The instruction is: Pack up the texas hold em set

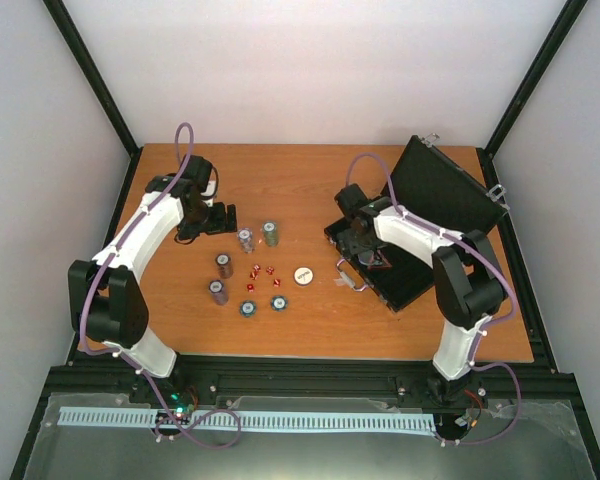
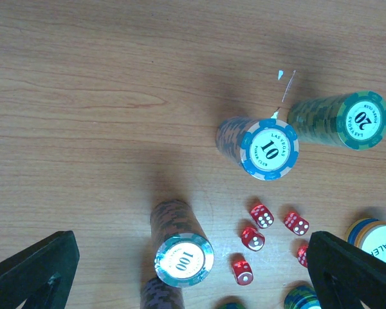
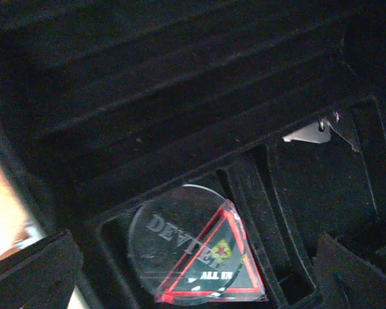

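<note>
The top external camera sits high above and behind the arm bases [image 1: 450, 385], facing down and forward, far enough off to take in the whole table [image 1: 310, 330]. The left wrist camera looks almost straight down on the wood from close by, with the left fingers [image 2: 32, 270] at its bottom corners. It shares the chip stacks [image 2: 268, 149] and red dice [image 2: 262, 215] with the overhead view. The right wrist camera, right fingers [image 3: 32, 270] at its lower corners, peers from very near into the dark case [image 3: 180, 84], which the overhead view shows on the table's right side.
</note>
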Motion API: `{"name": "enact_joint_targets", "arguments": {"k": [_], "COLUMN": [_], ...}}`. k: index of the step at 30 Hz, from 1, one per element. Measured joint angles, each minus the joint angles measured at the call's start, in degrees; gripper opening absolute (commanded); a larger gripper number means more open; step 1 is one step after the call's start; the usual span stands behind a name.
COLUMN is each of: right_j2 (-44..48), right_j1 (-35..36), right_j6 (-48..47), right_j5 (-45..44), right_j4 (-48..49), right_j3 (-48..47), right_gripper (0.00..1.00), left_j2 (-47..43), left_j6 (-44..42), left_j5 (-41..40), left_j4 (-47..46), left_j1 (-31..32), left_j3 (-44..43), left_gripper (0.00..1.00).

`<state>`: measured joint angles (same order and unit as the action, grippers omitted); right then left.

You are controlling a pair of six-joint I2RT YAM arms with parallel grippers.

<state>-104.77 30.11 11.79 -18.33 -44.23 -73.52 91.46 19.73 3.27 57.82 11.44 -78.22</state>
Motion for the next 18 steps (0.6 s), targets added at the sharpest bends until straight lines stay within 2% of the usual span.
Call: {"name": "enact_joint_targets", "arguments": {"k": [9, 18], "right_j2": [3.78, 1.07], "right_j1": [1.57, 10.97], "right_j6": [-0.26, -0.63], "right_j5": [7.1, 14.45], "right_j4": [-1.97, -2.8], "right_j3": [-5.6, -9.75], "right_gripper": [1.0, 0.98], "left_j2": [0.0, 0.0], "left_j6": [-0.02, 0.0], "left_j5": [0.0, 0.0], "left_j4": [0.0, 0.0], "left_j1": [0.0, 0.0], "left_j3": [-0.04, -0.04], "left_gripper": [1.0, 1.0]}}
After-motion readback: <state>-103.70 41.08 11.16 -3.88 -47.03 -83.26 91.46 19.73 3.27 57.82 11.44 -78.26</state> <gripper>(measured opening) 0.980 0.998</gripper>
